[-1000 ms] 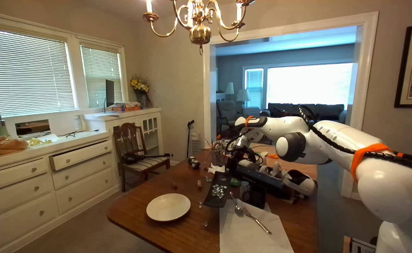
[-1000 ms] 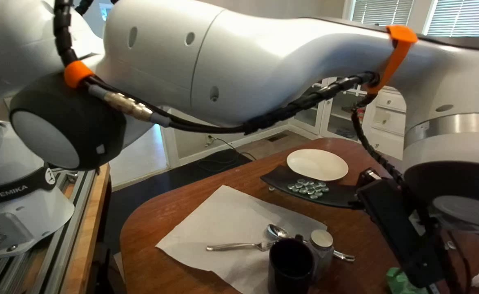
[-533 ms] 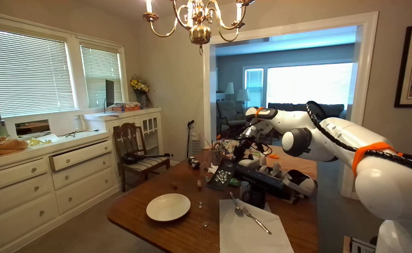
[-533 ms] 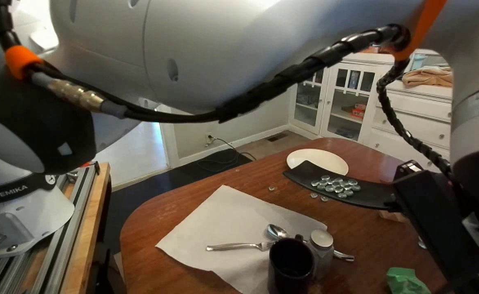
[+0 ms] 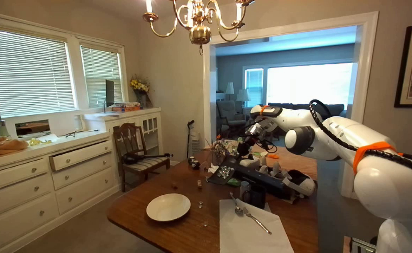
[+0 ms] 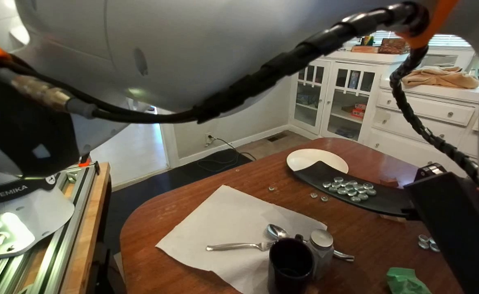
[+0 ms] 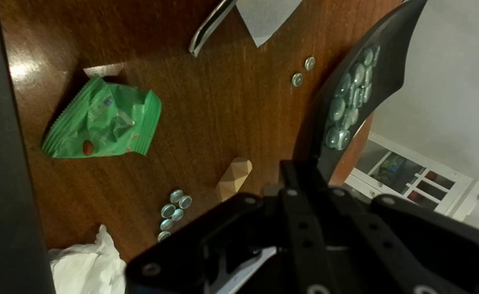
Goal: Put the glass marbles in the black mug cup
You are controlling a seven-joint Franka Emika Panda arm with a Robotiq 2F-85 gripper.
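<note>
- Wooden worktop (image 6: 366, 265) in a room with a brass chandelier (image 5: 199, 34), white cabinets (image 5: 83, 184) and a wide doorway (image 5: 368, 63).
- Your arm (image 5: 353, 133) reaches over the worktop, its far end slanting down.
- Your hand (image 7: 302, 173) is nearly closed, jaws pinching one end of a black tray (image 6: 390, 199), which appears raised and is apart from the mug.
- Your glass marbles (image 6: 350, 188) lie bunched on the tray; several loose marbles (image 7: 168, 210) lie on the worktop.
- Upright stands your black mug (image 6: 291, 261); its inside is too dark to read.
- Just beside it, a lidded jar (image 6: 321, 239); you cannot tell whether they touch.
- Near the mug, a fork (image 6: 235, 246) and spoon (image 6: 277, 231), at least partly on white paper (image 6: 214, 216).
- Around you: white plate (image 5: 168, 207), well apart from the mug; green packet (image 7: 104, 122); crumpled tissue (image 7: 90, 267); long dark box (image 5: 260, 179) crowding one side of the mug.
</note>
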